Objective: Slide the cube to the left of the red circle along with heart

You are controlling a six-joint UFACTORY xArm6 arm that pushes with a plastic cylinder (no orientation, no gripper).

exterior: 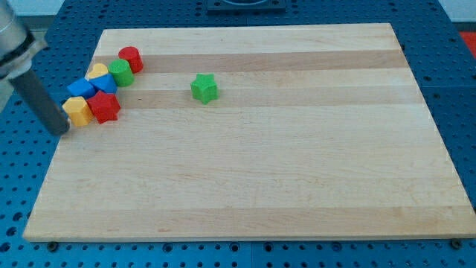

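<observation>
Blue cube (pixel 82 88) sits in a tight cluster near the tabletop's (pixel 297 186) upper left corner, wedged among other blocks. Just above it lies a yellow heart (pixel 97 71), touching or nearly so. Another blue block (pixel 105 82), its shape hard to make out, lies right beside the cube, between the heart and a red block (pixel 105 107), perhaps a star. Toward the view's top right, a green cylinder (pixel 120 73) comes next, then the red circle (pixel 131 59), a cylinder at the cluster's far end. Below the cube rests a yellow block (pixel 77 111), which looks hexagonal. My tip (pixel 62 131) stands at the tabletop's left edge, just left of and below that yellow block; contact is unclear. This arm carries no fingers, so none spread or pinch. A green star (pixel 204 88) stands alone, well apart to the right.
</observation>
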